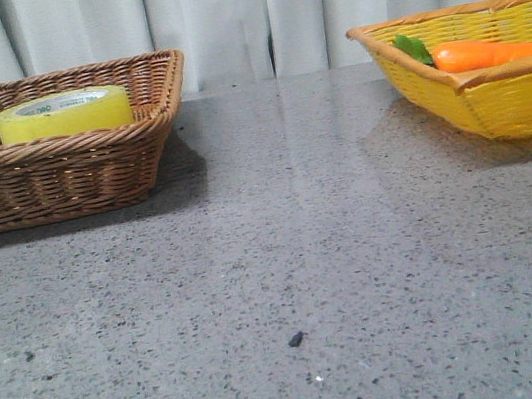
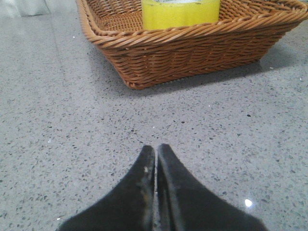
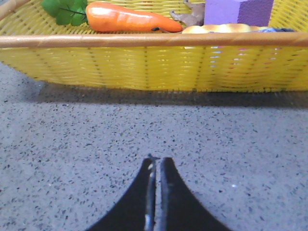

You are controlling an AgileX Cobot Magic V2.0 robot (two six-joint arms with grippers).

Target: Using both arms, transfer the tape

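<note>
The yellow tape roll (image 1: 63,114) lies flat in the brown wicker basket (image 1: 59,171) at the far left of the table. It also shows in the left wrist view (image 2: 180,12), inside the same basket (image 2: 192,48). My left gripper (image 2: 156,149) is shut and empty, low over the bare table, a short way in front of the brown basket. My right gripper (image 3: 156,161) is shut and empty over the table in front of the yellow basket (image 3: 154,62). Neither gripper shows in the front view.
The yellow basket (image 1: 492,93) at the far right holds an orange carrot (image 1: 491,52) with green leaves; the right wrist view also shows the carrot (image 3: 130,18), a purple block (image 3: 238,10) and other small items. A grey speckled tabletop (image 1: 295,256) lies between the baskets. White curtains hang behind.
</note>
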